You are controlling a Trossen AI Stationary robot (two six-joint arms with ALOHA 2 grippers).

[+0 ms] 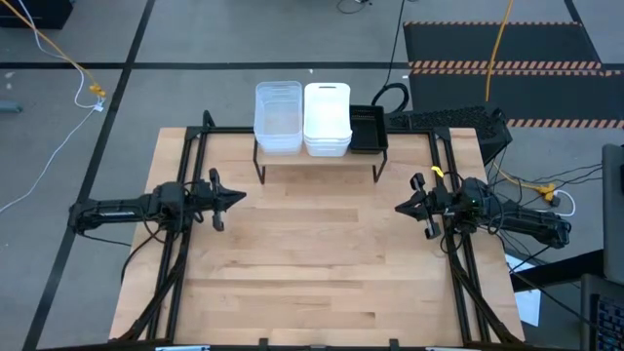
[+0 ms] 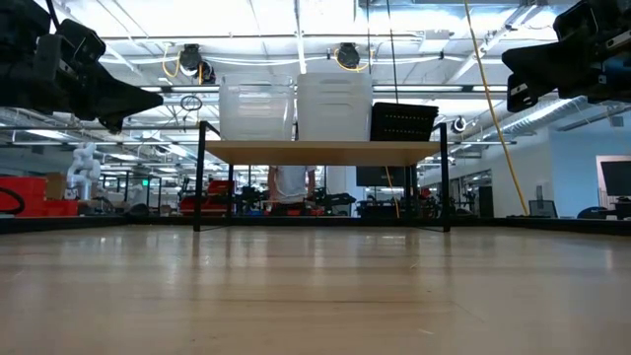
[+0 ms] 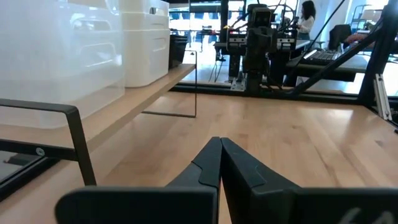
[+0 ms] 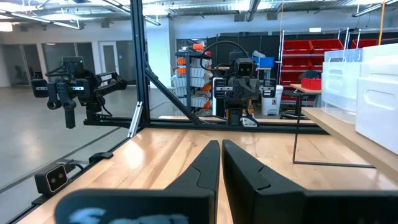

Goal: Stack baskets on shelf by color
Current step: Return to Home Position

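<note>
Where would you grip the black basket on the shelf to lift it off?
Probably the black basket, by its outer long rim, from straight above with the right gripper: its top is open and that side is free, while the white baskets crowd the other.

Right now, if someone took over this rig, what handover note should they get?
Left gripper: shut, empty, hovering over the table on its left side.
Right gripper: shut, empty, hovering over the right side.
Shelf at the far edge holds three stacks side by side: clear baskets left, white baskets middle, black baskets right.
Done: every basket in view is stacked by colour on the shelf.
Left: no stacking that I can see, only parking both arms at home.
</note>
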